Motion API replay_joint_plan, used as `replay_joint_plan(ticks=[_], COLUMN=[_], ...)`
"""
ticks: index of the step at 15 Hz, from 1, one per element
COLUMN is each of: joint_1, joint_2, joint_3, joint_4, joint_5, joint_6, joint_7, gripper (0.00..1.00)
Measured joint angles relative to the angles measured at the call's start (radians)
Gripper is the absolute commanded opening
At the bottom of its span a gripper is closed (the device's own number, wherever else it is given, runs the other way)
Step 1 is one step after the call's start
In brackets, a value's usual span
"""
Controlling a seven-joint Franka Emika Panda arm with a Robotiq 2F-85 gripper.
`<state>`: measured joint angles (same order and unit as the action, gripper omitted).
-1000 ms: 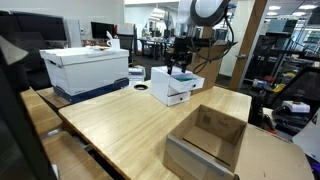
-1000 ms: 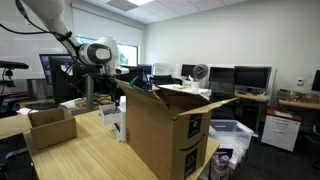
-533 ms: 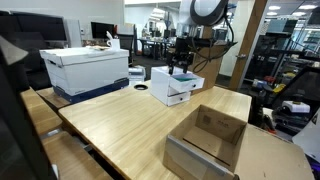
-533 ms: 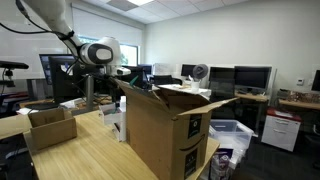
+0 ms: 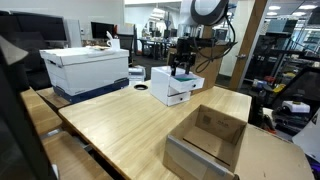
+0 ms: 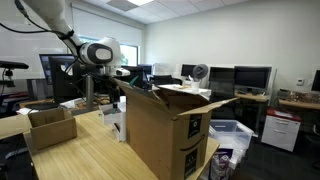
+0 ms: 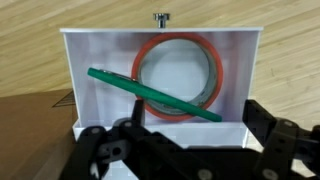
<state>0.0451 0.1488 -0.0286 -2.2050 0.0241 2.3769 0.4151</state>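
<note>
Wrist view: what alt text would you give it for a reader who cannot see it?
An open white drawer, seen from above, holds an orange ring with a green pen lying slantwise across it. The open gripper hangs over the drawer's near edge, and wooden tabletop shows around it.

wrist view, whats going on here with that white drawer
The robot arm's gripper hovers open and empty above a small white drawer unit on the wooden table. One drawer is pulled out. Inside it lies an orange ring with a green pen resting diagonally across it. The gripper appears to touch neither. An open cardboard box also sits on the table.
</note>
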Motion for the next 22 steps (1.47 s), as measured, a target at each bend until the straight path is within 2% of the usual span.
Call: replay_joint_plan(ticks=[11,22], joint_1=[0.0,0.0], joint_2=[-0.034,-0.021], joint_3=[0.006,0.004], joint_4=[-0.062,-0.078], joint_5=[-0.004,-0.078], joint_6=[-0.03,0.016], joint_7=[-0.032,-0.099], gripper=[1.0,1.0])
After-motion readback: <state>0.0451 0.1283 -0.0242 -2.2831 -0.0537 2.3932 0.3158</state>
